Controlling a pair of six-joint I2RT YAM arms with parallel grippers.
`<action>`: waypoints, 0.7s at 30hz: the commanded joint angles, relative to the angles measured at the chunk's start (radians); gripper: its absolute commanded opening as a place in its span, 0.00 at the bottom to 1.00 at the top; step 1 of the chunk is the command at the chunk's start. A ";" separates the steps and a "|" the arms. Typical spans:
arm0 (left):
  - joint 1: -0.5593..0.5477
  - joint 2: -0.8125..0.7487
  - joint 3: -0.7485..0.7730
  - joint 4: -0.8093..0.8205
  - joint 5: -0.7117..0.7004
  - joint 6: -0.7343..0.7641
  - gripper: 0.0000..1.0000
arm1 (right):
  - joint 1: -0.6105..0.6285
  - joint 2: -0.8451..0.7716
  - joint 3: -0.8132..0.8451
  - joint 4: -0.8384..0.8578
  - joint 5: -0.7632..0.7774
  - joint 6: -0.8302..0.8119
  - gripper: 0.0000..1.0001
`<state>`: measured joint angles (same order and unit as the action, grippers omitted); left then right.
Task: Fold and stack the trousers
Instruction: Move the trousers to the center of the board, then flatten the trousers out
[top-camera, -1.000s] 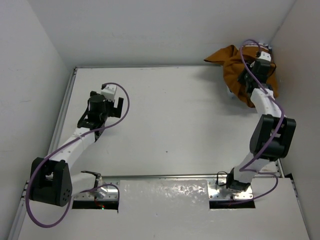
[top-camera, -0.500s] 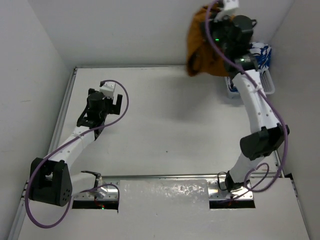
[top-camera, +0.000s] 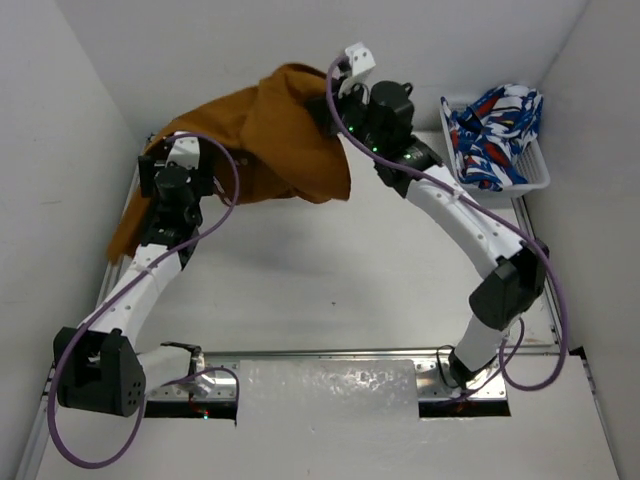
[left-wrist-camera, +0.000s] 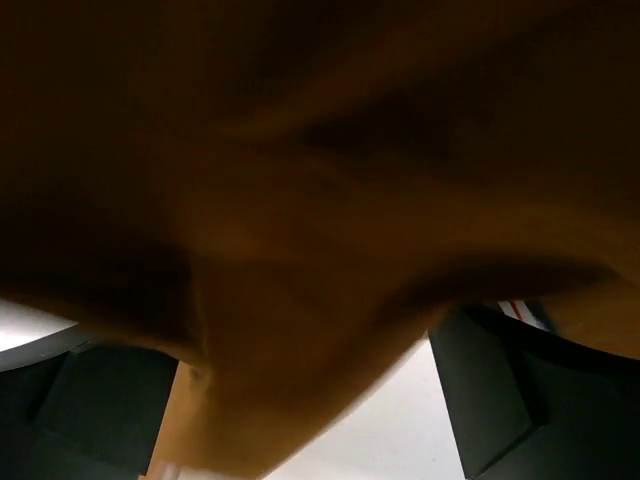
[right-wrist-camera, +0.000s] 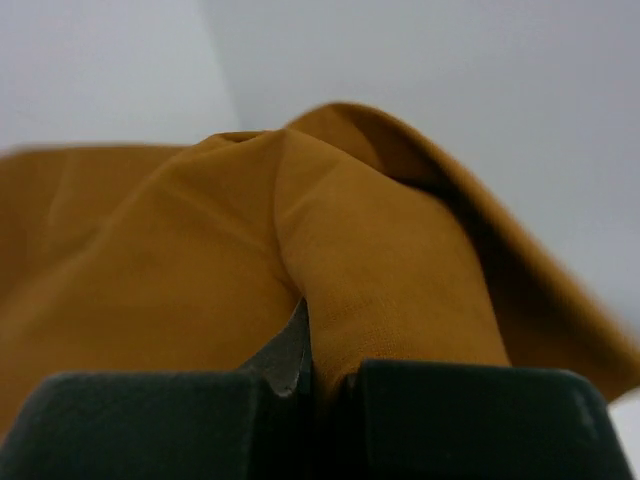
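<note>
The mustard-brown trousers (top-camera: 270, 140) hang in the air over the back left of the table, one end trailing down by the left edge. My right gripper (top-camera: 330, 108) is raised high and shut on a bunched fold of the trousers (right-wrist-camera: 390, 260), the fabric pinched between its fingers (right-wrist-camera: 460, 420). My left gripper (top-camera: 172, 160) is under the hanging cloth, which drapes over it. In the left wrist view the trousers (left-wrist-camera: 300, 200) fill the frame and sag between the two fingers (left-wrist-camera: 495, 390), which stand wide apart.
A white basket (top-camera: 545, 178) at the back right holds blue-white-red patterned clothes (top-camera: 492, 125). White walls enclose the table on the left, back and right. A metal rail (top-camera: 330, 352) runs along the near edge.
My right arm has swung left from the basket corner, carrying the trousers up and across to the back left. The cloth now drapes over my left gripper, which has moved back and left.
</note>
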<state>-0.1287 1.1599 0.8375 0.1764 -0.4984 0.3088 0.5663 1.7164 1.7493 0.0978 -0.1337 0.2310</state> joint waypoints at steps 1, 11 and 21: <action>0.004 -0.042 0.032 0.051 -0.008 0.038 0.98 | -0.026 0.035 -0.053 -0.074 0.285 0.083 0.00; 0.001 -0.040 0.029 -0.333 0.659 0.070 0.90 | -0.266 0.375 0.195 -0.608 -0.102 0.253 0.59; 0.129 0.248 0.147 -0.437 0.486 0.094 0.93 | -0.269 0.095 -0.149 -0.446 0.210 0.198 0.00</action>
<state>-0.0376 1.3415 0.9539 -0.2070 0.0029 0.3408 0.2939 1.9450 1.6627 -0.4641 -0.0406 0.4145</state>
